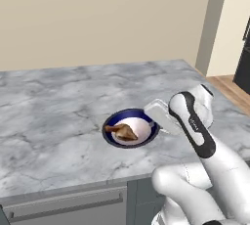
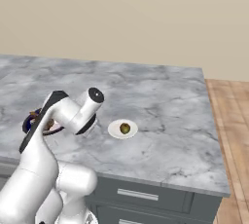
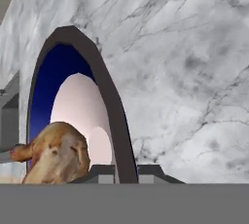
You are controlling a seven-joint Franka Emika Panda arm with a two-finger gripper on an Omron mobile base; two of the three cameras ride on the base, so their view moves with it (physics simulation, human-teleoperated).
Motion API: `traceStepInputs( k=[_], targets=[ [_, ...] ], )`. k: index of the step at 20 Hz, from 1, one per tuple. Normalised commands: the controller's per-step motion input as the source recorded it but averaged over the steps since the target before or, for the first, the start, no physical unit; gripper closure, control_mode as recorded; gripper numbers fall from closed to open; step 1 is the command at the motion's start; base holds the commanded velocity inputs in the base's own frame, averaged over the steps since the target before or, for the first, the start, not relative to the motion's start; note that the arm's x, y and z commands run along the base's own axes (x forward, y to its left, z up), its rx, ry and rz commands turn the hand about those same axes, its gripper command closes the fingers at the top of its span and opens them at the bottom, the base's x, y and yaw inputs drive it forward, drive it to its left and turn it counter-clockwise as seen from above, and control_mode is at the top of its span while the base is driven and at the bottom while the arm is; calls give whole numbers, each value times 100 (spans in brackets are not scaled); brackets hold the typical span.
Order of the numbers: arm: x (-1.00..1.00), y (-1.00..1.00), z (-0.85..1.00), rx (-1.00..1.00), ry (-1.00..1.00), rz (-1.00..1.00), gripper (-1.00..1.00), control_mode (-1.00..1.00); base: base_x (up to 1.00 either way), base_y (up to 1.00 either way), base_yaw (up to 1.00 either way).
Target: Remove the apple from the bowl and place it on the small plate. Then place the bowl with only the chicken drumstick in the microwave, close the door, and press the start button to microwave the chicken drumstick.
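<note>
The bowl [image 1: 111, 121], dark-rimmed with a blue inner wall and a white bottom, sits on the marble counter with the chicken drumstick [image 1: 122, 132] lying in it. My gripper [image 3: 126, 172] straddles the bowl's right rim [image 3: 104, 84], one fingertip [image 3: 100, 172] inside and the other outside, both pressed against it. The hand comes down at that rim in the left base view. In the right base view the apple [image 2: 125, 128] rests on the small plate [image 2: 115, 131], just right of my arm, which covers most of the bowl [image 2: 27, 124]. The microwave and its door are out of view.
The grey marble counter [image 1: 58, 97] stretches wide behind and left of the bowl; its front edge runs above grey drawers [image 2: 141, 196]. A wood floor [image 2: 233, 121] lies off the counter's right end, with a dark appliance edge [image 1: 242, 62] beyond.
</note>
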Motion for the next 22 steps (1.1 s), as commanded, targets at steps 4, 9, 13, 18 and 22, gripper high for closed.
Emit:
traceStepInputs(
  k=[4,9,13,18,22],
  targets=[
    [-89,-55,58,12,0,-24,100,-100,0,0,0],
    [-32,-49,16,6,0,-23,100,-100,0,0,0],
    [3,-10,-2,0,10,-7,100,-100,0,0,0],
    [-25,-2,0,0,-2,-12,100,100,-38,-13,-23],
    [0,0,0,0,0,0,100,100,-62,-23,-72]
  ],
)
